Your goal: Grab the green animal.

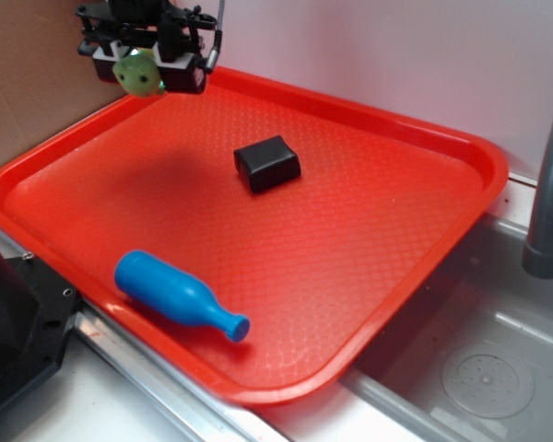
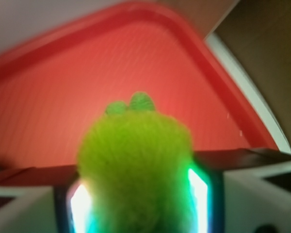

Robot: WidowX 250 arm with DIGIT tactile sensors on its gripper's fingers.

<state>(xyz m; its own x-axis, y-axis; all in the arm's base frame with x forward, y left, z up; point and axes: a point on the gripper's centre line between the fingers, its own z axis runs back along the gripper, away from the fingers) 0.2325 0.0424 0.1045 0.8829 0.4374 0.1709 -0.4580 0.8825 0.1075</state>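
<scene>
The gripper [image 1: 140,75] pinches the green animal [image 1: 138,74] above the red tray's [image 1: 461,152] 10 o'clock corner

The plush is nearly round, so no long axis can be told; in the wrist view its two small bumps [image 2: 131,103] point up and away from the camera, toward the tray's far rim. The fingers [image 2: 201,194] press against its left and right flanks, and it hangs clear of the tray floor. The arm enters from the top edge with the wrist turned downward. The black block [image 1: 267,162] lies near the tray's centre, toward 12 o'clock, and the blue pin [image 1: 177,296] lies at 7 o'clock, neck pointing to 4 o'clock
</scene>
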